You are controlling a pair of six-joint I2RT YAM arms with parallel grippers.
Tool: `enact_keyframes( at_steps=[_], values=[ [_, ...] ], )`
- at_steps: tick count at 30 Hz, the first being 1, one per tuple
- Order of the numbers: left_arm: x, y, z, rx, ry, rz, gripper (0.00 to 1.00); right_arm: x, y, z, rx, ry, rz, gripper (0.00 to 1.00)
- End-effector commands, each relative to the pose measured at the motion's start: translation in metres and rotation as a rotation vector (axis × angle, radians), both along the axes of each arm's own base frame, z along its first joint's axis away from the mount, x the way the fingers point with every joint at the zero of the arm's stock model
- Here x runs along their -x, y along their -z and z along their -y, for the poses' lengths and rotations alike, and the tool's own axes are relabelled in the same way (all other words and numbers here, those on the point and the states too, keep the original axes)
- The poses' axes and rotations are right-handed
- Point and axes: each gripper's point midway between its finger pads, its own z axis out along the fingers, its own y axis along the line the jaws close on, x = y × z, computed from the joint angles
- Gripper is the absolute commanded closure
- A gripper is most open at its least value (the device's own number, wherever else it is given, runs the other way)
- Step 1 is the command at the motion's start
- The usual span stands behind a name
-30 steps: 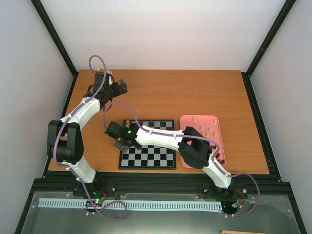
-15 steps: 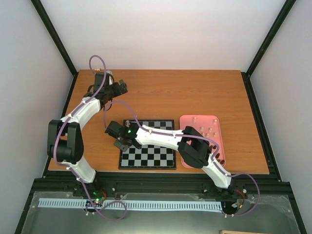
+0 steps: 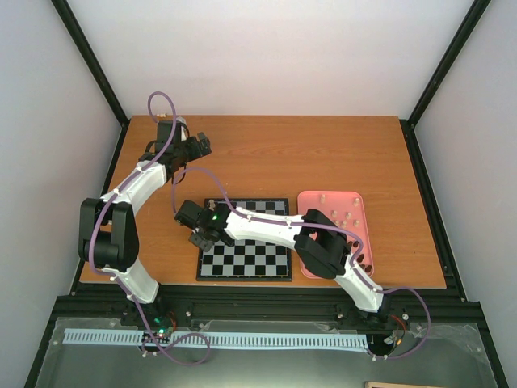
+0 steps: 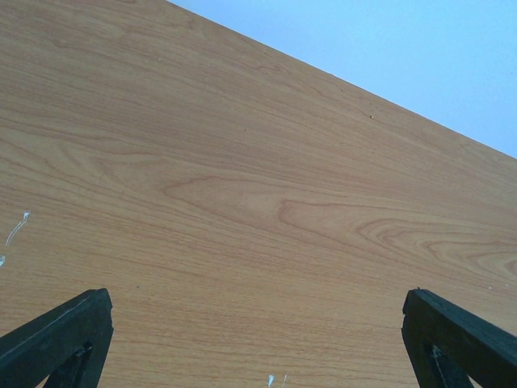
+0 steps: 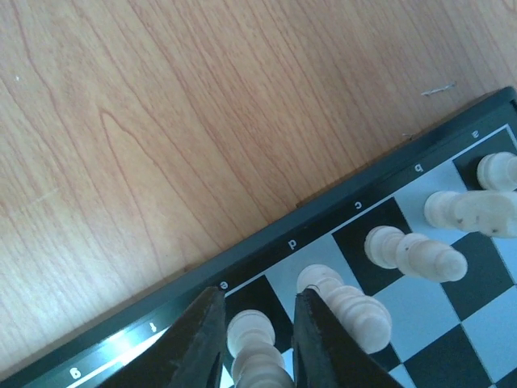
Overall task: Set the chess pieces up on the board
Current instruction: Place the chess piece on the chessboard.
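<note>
One brown wood-grain worktop (image 3: 323, 153) carries everything. Two white-and-black robot arms are bolted at its near edge. The left arm (image 3: 133, 190) stretches to the far left corner. The right arm (image 3: 275, 230) lies across the board, reaching to its left edge.

The flat square chessboard with black and light grey checks (image 3: 258, 260) sits near-centre on the worktop. A pink rectangular tray (image 3: 319, 202) is just beside its right edge. The tray holds loose cream pieces (image 3: 349, 215) toward its far end and a few dark brown pieces (image 3: 363, 263) at its near right corner.

The left end effector (image 4: 254, 307) is spread fully wide with nothing between the fingers, only bare worktop under it. The right end effector (image 5: 258, 295) is low over the board's lettered edge row. Its jaws are narrowly parted, one on either side of a cream turned chess piece (image 5: 249, 338) on the e square. Cannot tell if the fingers actually pinch it.

Four more cream chess pieces are in the same edge row, one per square and apart from each other: d piece (image 5: 347, 305), c piece (image 5: 412, 252), b piece (image 5: 468, 210), a piece (image 5: 497, 170).
</note>
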Motion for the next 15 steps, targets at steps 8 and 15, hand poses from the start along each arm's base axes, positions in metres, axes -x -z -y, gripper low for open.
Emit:
enact_keyframes(
  at_steps=[8, 15],
  values=[
    [-0.011, -0.015, -0.003, -0.014, -0.003, 0.042, 0.00, 0.007, -0.033, -0.004, -0.093, -0.046, 0.009, 0.64],
    [-0.011, -0.016, -0.002, -0.015, 0.000, 0.044, 0.00, -0.003, -0.075, 0.008, -0.159, -0.013, 0.112, 0.57]
  ],
)
